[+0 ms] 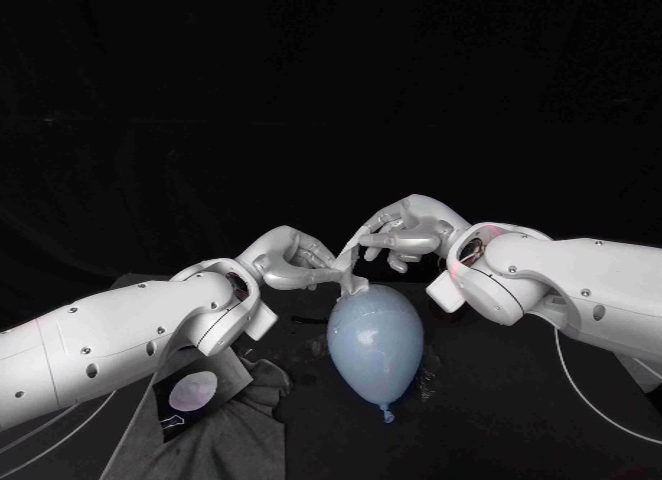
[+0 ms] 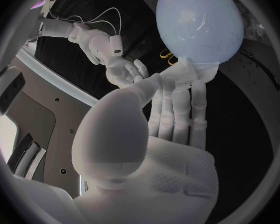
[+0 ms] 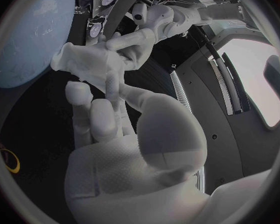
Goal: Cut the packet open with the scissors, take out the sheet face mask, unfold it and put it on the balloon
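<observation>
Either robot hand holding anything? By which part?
The right robot hand pinches the bunched white sheet mask by its upper end, above the balloon. The left robot hand reaches its lower part; a grip there cannot be told.

Right hand (image 3: 109,134) pinches crumpled mask (image 3: 76,62) beside balloon (image 3: 28,40).

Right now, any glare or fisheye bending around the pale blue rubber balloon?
Head view: pale blue rubber balloon softly lit, no harsh glare, surroundings black. Left wrist view: small glints on it. Right wrist view: it bulges, warped along the rim.
</observation>
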Robot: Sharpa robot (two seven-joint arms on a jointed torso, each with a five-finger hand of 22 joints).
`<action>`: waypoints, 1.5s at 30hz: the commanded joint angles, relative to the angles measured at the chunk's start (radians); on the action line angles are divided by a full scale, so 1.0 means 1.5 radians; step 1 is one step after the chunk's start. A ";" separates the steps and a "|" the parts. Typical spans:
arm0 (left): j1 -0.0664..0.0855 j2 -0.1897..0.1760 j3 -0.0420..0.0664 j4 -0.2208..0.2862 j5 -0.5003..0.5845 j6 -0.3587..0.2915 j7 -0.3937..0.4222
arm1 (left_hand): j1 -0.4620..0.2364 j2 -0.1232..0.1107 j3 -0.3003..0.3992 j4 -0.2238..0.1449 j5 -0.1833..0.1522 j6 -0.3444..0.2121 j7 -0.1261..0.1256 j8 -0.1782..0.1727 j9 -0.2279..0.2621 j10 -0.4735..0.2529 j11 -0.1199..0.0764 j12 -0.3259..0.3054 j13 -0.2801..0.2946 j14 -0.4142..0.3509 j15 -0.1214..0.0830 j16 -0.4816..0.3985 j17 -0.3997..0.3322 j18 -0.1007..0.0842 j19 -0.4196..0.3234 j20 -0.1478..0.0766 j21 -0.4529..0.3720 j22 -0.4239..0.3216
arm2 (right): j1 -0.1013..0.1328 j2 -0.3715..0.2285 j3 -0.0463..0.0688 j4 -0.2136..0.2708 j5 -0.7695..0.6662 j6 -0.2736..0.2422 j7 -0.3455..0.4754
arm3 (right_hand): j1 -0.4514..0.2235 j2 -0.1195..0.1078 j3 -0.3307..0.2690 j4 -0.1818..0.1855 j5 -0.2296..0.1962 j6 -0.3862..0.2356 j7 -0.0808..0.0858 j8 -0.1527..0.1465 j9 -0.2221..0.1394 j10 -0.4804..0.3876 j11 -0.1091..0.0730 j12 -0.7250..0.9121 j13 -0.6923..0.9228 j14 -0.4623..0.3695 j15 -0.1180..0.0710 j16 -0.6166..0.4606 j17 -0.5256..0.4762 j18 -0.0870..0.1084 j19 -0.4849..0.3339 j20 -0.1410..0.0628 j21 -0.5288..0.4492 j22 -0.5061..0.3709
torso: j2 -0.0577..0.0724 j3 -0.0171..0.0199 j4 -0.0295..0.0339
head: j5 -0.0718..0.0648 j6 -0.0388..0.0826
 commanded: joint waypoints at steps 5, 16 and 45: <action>0.001 0.010 0.002 -0.023 0.055 -0.123 0.009 | -0.004 0.004 0.032 -0.005 0.002 -0.005 -0.001 0.017 0.029 -0.005 -0.001 0.020 0.018 0.018 -0.003 0.009 0.014 0.010 0.001 -0.015 0.023 0.013 | 0.000 0.005 0.000 -0.018 0.008 -0.023 0.013 | 0.001 0.006 0.006 -0.002 0.003 0.005 -0.003 0.005 0.107 0.003 0.000 0.004 0.001 -0.001 -0.006 -0.002 -0.002 0.006 0.004 0.000 -0.001 0.000 | 0.001 -0.0006 0.0004 | -0.005 0.000; 0.016 0.026 0.010 -0.059 0.058 -0.174 0.025 | -0.012 -0.008 0.068 -0.017 0.002 -0.010 -0.003 0.036 0.042 -0.016 -0.003 0.044 0.040 0.031 -0.005 0.016 0.029 0.010 -0.004 -0.022 0.046 0.026 | 0.001 0.032 0.001 -0.062 0.058 -0.086 0.026 | 0.001 0.006 0.007 -0.002 0.003 0.005 -0.003 0.005 0.108 0.002 0.000 0.004 0.001 -0.001 -0.006 -0.004 -0.005 0.006 0.003 0.000 -0.003 -0.001 | 0.000 -0.0009 0.0021 | -0.007 0.001; 0.009 -0.040 -0.006 0.114 -0.035 -0.039 -0.012 | -0.021 -0.041 0.103 -0.036 0.005 -0.001 -0.008 0.055 0.046 -0.027 -0.009 0.073 0.063 0.049 -0.010 0.032 0.062 0.009 -0.015 -0.025 0.070 0.040 | -0.038 -0.084 -0.010 0.076 0.152 -0.093 0.048 | -0.002 0.007 0.010 -0.002 0.003 0.003 -0.003 0.004 0.109 0.001 0.000 0.003 0.003 -0.001 -0.005 -0.007 -0.008 0.007 0.000 0.000 -0.011 -0.004 | 0.001 -0.0011 0.0021 | -0.031 -0.013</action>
